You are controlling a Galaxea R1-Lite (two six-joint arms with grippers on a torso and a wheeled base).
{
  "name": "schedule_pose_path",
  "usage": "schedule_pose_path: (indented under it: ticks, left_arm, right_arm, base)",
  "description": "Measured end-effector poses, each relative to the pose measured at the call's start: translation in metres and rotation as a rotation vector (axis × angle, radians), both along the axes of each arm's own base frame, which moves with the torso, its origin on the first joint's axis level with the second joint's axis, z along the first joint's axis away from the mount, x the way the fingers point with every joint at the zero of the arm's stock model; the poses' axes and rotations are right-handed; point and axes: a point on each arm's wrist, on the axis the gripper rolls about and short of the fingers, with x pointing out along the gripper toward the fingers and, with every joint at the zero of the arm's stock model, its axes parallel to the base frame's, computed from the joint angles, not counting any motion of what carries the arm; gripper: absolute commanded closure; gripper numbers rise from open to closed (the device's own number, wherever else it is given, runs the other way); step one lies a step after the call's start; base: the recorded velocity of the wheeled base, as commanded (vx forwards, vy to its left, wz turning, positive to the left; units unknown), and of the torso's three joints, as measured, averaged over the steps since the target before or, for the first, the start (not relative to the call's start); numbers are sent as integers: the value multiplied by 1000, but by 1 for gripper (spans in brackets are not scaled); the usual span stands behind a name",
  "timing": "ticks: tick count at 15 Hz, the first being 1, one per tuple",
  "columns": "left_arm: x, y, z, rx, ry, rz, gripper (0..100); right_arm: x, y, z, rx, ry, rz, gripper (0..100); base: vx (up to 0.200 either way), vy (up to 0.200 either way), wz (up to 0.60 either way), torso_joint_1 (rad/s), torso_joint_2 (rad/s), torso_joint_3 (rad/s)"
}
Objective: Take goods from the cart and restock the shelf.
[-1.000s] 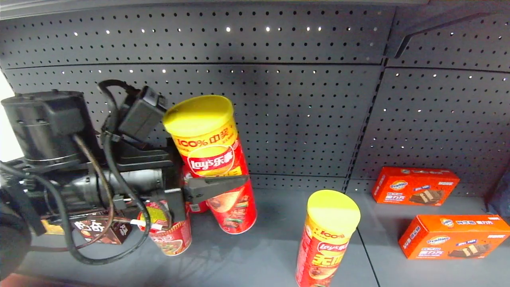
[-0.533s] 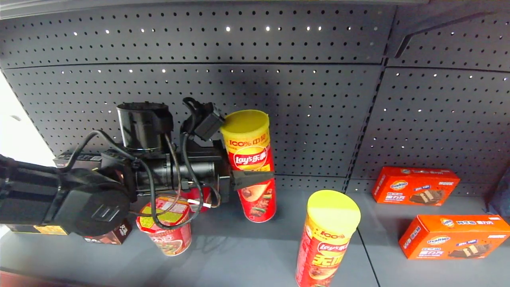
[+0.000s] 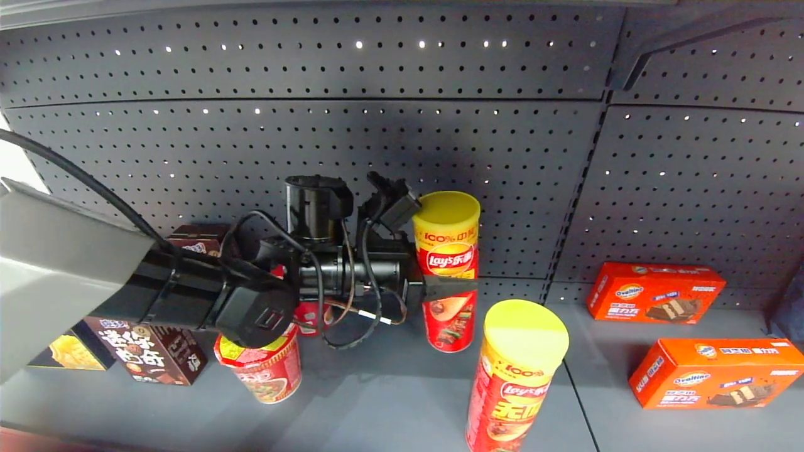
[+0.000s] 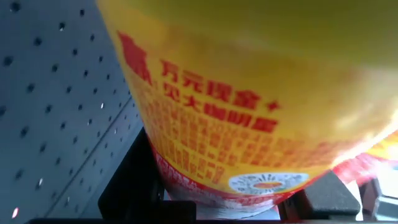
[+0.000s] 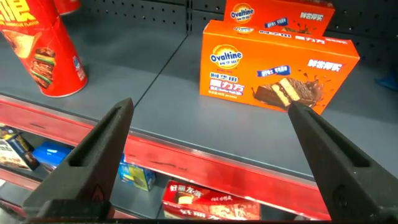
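Toward the back edge of the shelf [image 3: 389, 389], my left claw [image 3: 449, 284] grips a chip can [image 3: 447, 251] upright. My right claw [image 5: 209, 107] gapes wide, empty, at the front edge near an orange box [image 5: 273, 65].

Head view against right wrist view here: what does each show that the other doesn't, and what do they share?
Head view adds: the left end effector shut on a chip can by the back panel, cup noodles, dark boxes. Right wrist view adds: the open right end effector, the shelf's red edge, packs below. Shared: the front can, the orange boxes.
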Motion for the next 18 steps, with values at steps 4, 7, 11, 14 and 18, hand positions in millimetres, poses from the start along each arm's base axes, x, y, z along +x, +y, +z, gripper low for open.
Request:
schedule_pose_path:
  ticks: [4,7,11,14,18]
  left_arm:
    - [9,-14,-7,28,21,-20,100]
    - [18,-21,-14,32,2,-27,100]
    - [24,-27,-24,39,14,-32,100]
    - [29,-30,-26,46,22,-33,100]
    - [37,-35,-27,57,14,-36,100]
  right_arm:
    - [0,0,0,1,-1,1,0]
    - [0,0,0,1,0,1,0]
    - [0,0,0,3,1,1,0]
    - [0,0,0,2,2,2,0]
    - [0,0,0,2,2,1,0]
  base:
    - [0,0,0,0,0,0]
    - [0,0,0,0,0,0]
    - [0,0,0,0,0,0]
    - [0,0,0,0,0,0]
    - [0,0,0,0,0,0]
